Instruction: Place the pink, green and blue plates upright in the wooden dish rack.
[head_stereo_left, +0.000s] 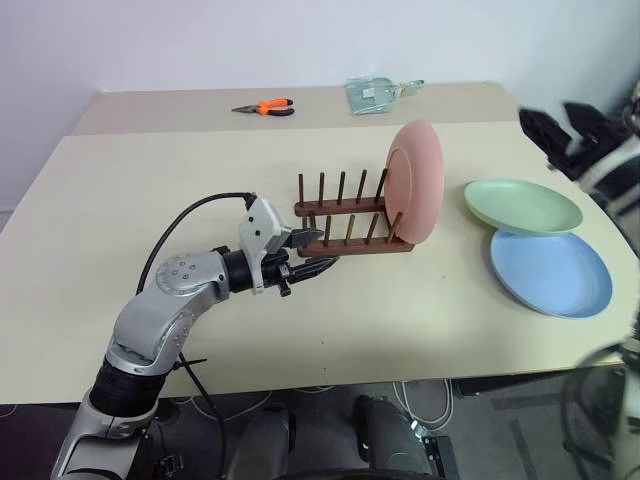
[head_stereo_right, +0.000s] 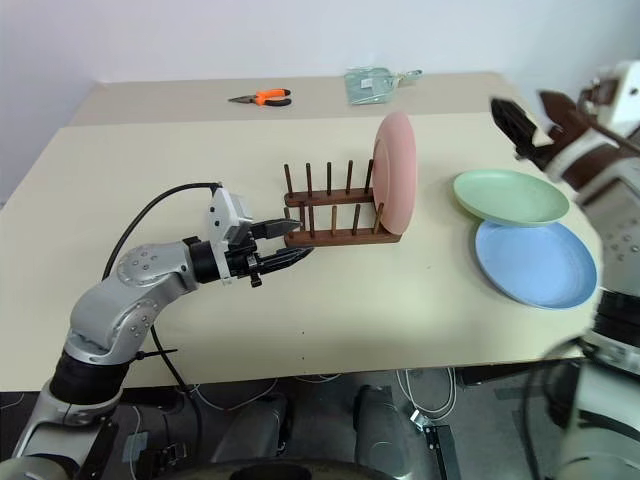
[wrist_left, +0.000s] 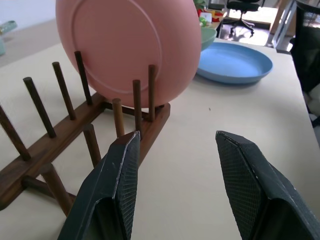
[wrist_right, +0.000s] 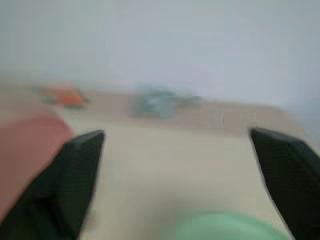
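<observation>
The pink plate (head_stereo_left: 415, 180) stands upright at the right end of the wooden dish rack (head_stereo_left: 345, 228). To the right of the rack the green plate (head_stereo_left: 522, 205) lies flat on the table, its edge over the blue plate (head_stereo_left: 550, 270). My left gripper (head_stereo_left: 325, 252) is open and empty, low at the rack's left front end; in the left wrist view one finger (wrist_left: 122, 170) is next to the rack's rail (wrist_left: 150, 125). My right gripper (head_stereo_left: 562, 125) hangs in the air above and behind the green plate (wrist_right: 225, 227), wide open and empty.
Orange-handled pliers (head_stereo_left: 265, 107) and a clear plastic packet (head_stereo_left: 378, 93) lie on the far table. A black cable (head_stereo_left: 190, 215) loops from my left wrist. The beige table (head_stereo_left: 150, 200) has bare room left of the rack and in front of it.
</observation>
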